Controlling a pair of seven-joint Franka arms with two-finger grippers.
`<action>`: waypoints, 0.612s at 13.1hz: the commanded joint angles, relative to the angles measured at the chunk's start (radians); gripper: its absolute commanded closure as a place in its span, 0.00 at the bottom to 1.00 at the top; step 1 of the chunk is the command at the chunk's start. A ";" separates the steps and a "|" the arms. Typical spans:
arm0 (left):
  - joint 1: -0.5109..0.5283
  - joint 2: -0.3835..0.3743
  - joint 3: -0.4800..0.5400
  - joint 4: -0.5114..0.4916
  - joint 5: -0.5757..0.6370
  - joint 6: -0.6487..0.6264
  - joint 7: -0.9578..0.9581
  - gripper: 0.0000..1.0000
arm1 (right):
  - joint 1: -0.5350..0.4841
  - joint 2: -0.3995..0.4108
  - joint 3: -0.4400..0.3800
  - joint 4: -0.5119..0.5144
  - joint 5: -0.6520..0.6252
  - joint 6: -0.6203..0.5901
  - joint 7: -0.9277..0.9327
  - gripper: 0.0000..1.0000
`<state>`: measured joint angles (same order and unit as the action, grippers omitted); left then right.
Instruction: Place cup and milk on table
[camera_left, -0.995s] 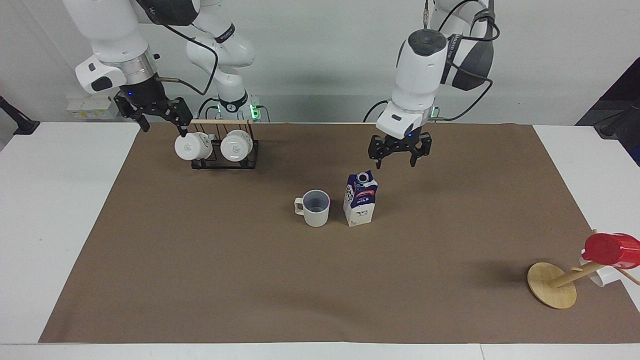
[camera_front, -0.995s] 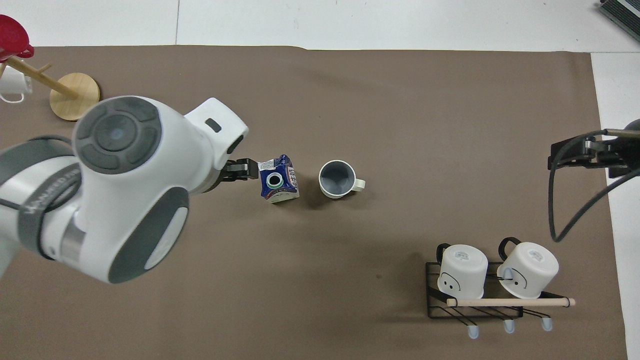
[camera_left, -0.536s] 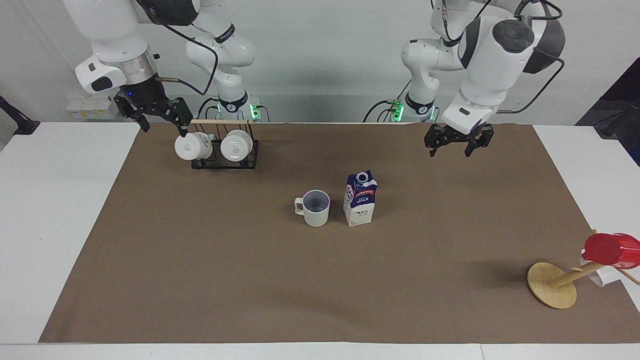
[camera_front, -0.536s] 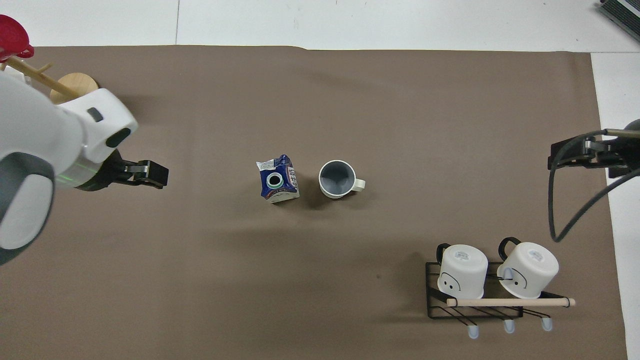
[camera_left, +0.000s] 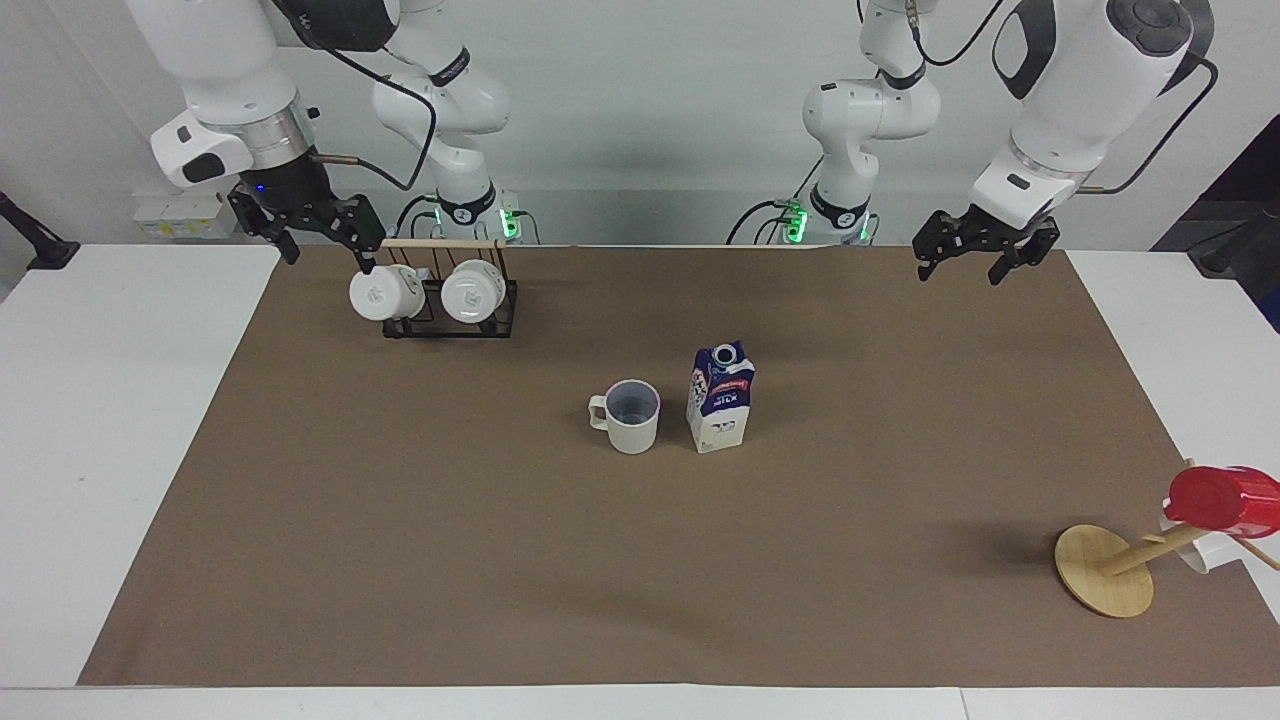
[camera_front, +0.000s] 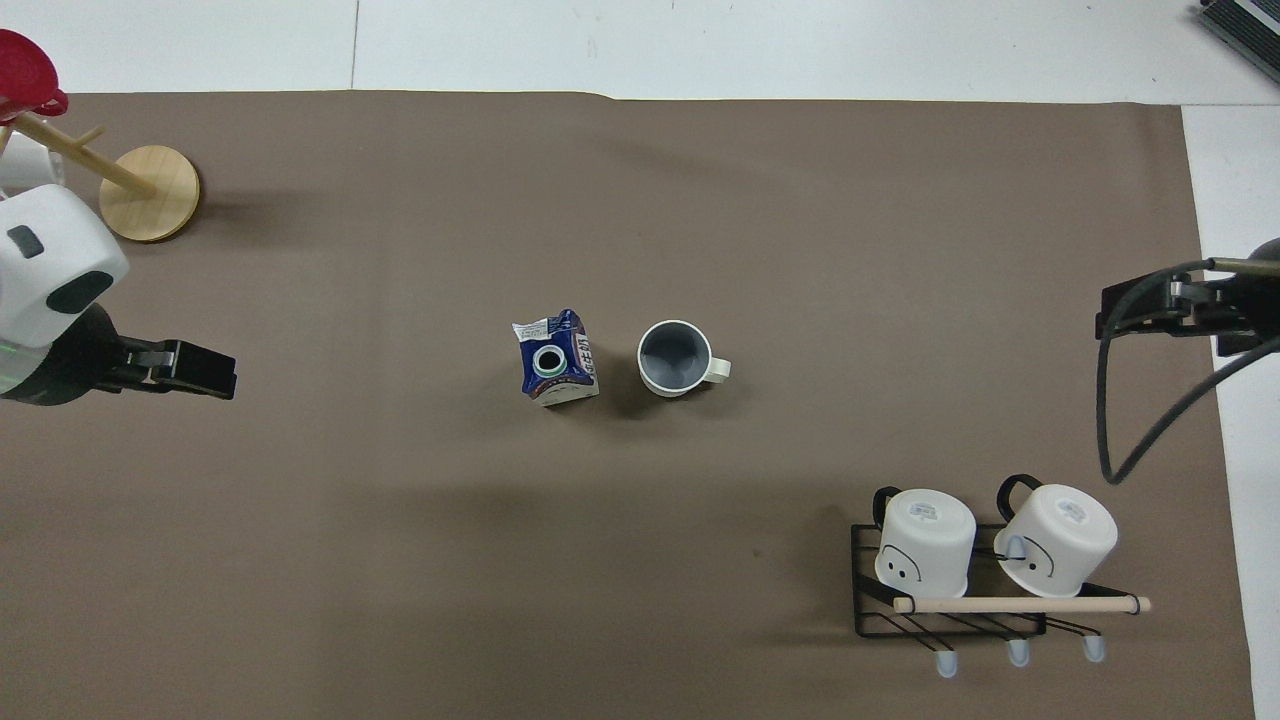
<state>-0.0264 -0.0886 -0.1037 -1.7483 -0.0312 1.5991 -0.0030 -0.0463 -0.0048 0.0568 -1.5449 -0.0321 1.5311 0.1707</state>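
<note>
The cream-white cup stands upright on the brown sheet of the table, handle toward the right arm's end. The milk stands upright right beside it, toward the left arm's end. Both show in the overhead view: the cup, the milk, the table. My left gripper is open and empty, raised over the sheet well away from the milk; it also shows in the overhead view. My right gripper is open and empty, raised beside the mug rack; it also shows in the overhead view.
A black wire rack with a wooden rail holds two whiter mugs near the right arm's base; it also shows in the overhead view. A wooden mug tree with a red cup stands at the left arm's end, farther from the robots.
My left gripper has drawn back from just over the milk toward the left arm's end of the table and risen. The milk, cup and right arm have not moved.
</note>
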 joint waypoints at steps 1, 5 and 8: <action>0.006 -0.008 0.001 0.000 -0.012 -0.016 0.001 0.00 | -0.015 0.000 0.008 0.006 0.017 -0.002 -0.020 0.00; 0.010 -0.006 0.002 0.001 -0.010 0.001 0.001 0.00 | -0.015 0.002 0.008 0.006 0.017 0.000 -0.022 0.00; 0.010 -0.006 0.002 0.000 -0.010 0.001 -0.002 0.00 | -0.012 0.005 0.008 0.012 0.017 0.004 -0.017 0.00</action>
<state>-0.0258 -0.0886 -0.0986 -1.7482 -0.0312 1.5994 -0.0031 -0.0463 -0.0048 0.0568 -1.5448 -0.0321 1.5326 0.1707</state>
